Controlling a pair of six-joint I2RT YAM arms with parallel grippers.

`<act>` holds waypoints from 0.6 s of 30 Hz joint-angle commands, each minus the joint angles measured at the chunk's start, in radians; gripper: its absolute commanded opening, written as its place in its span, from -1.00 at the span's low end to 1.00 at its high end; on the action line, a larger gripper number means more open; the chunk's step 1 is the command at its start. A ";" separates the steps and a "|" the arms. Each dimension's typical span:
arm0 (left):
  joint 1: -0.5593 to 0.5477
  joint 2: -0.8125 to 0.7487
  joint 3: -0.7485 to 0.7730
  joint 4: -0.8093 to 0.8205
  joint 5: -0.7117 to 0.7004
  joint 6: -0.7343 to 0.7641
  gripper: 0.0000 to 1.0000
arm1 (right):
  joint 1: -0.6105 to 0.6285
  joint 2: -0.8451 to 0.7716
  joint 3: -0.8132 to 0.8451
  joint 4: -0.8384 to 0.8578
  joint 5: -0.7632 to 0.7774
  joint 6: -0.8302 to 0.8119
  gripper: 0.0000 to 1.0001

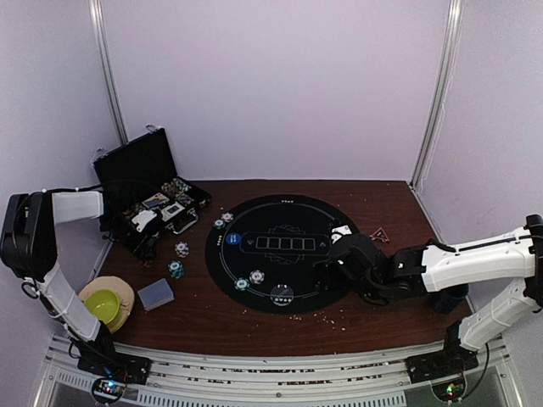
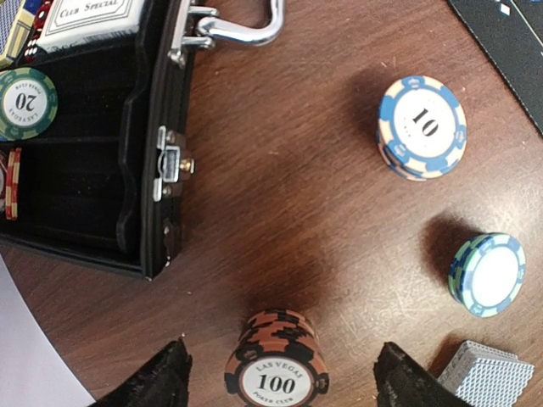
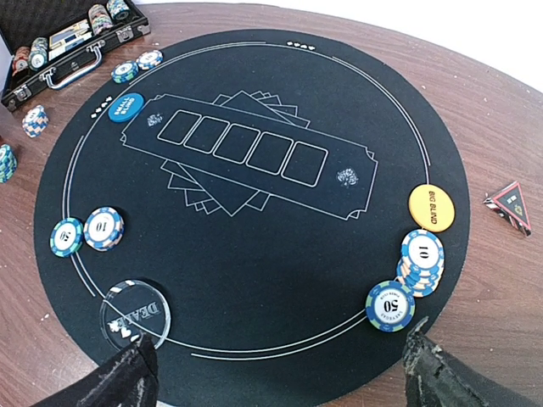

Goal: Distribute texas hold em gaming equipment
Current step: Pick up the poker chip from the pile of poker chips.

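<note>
Tabletop [image 2: 297, 212]: orange chip stack [image 2: 276, 360] centred within left claw [image 2: 284, 377], untouched.

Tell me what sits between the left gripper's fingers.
An orange-and-black 100 chip stack standing on the table, clear of both fingers of the left gripper. Left wrist view shows it.

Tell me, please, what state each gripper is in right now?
Left gripper: open, jaws either side of the orange chip stack, not gripping it.
Right gripper: open, holding nothing, over the black mat.
</note>
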 commanded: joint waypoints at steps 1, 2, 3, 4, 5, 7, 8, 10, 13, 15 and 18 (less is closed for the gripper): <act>0.019 0.005 0.029 0.008 0.028 0.008 0.49 | 0.006 0.013 0.004 0.009 0.036 -0.001 1.00; 0.021 0.005 0.029 0.008 0.029 0.010 0.49 | 0.006 0.014 0.005 0.009 0.038 -0.002 1.00; 0.022 0.007 0.029 0.008 0.028 0.009 0.48 | 0.006 0.014 0.006 0.009 0.038 -0.002 1.00; 0.023 0.008 0.028 0.008 0.029 0.010 0.48 | 0.007 0.016 0.006 0.009 0.038 -0.002 1.00; 0.025 0.009 0.027 0.008 0.030 0.012 0.48 | 0.007 0.016 0.006 0.009 0.038 -0.001 1.00; 0.027 0.012 0.027 0.008 0.030 0.014 0.48 | 0.008 0.016 0.006 0.009 0.039 -0.003 1.00; 0.029 0.013 0.027 0.008 0.030 0.015 0.47 | 0.007 0.016 0.006 0.009 0.039 -0.002 1.00; 0.033 0.017 0.029 0.008 0.028 0.017 0.47 | 0.008 0.016 0.006 0.008 0.041 -0.001 1.00; 0.037 0.020 0.030 0.008 0.027 0.018 0.46 | 0.007 0.016 0.006 0.008 0.041 -0.001 1.00; 0.039 0.022 0.029 0.008 0.024 0.021 0.44 | 0.008 0.016 0.006 0.008 0.041 -0.001 1.00; 0.043 0.023 0.026 0.008 0.029 0.024 0.43 | 0.009 0.018 0.007 0.008 0.043 -0.001 1.00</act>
